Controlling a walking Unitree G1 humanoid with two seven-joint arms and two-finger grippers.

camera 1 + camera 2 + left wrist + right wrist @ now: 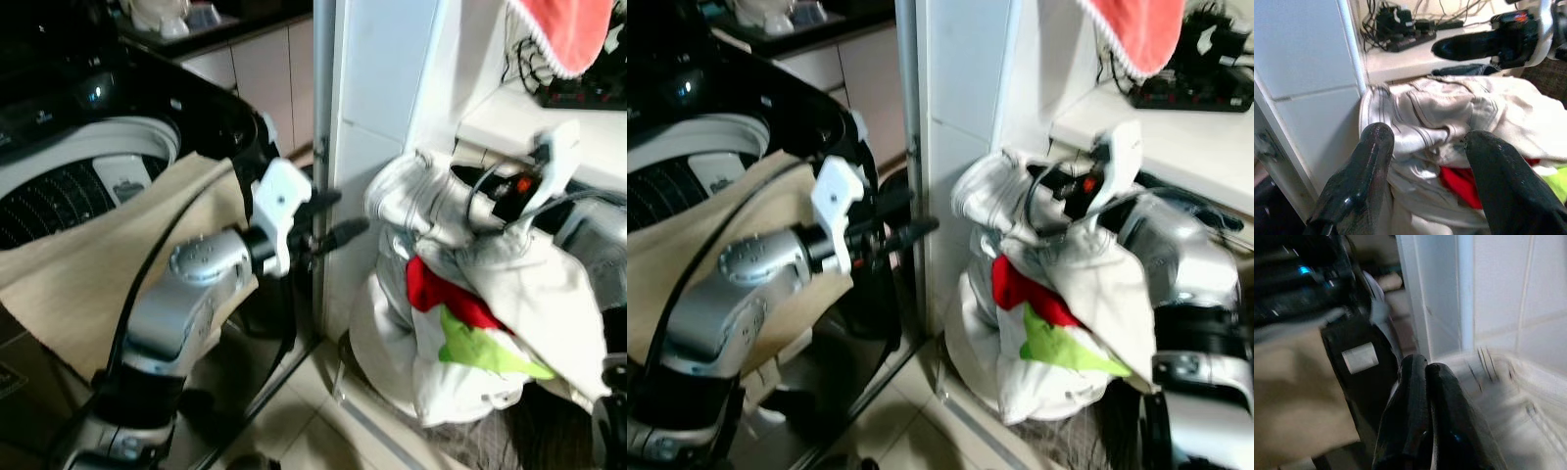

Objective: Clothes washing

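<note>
The left arm [186, 294] is silver with a white wrist block [279, 201], black cable [147, 274] and glossy black fingers [1359, 181].

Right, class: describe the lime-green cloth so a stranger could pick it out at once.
Start at the black washing machine on the left, then go right past the white tiled pillar to the heap of laundry on the dark seat. The lime-green cloth pokes from its front, just under a red piece, the only green among pale fabrics.

A dark seat carries the heaped clothes [470, 323].
</note>
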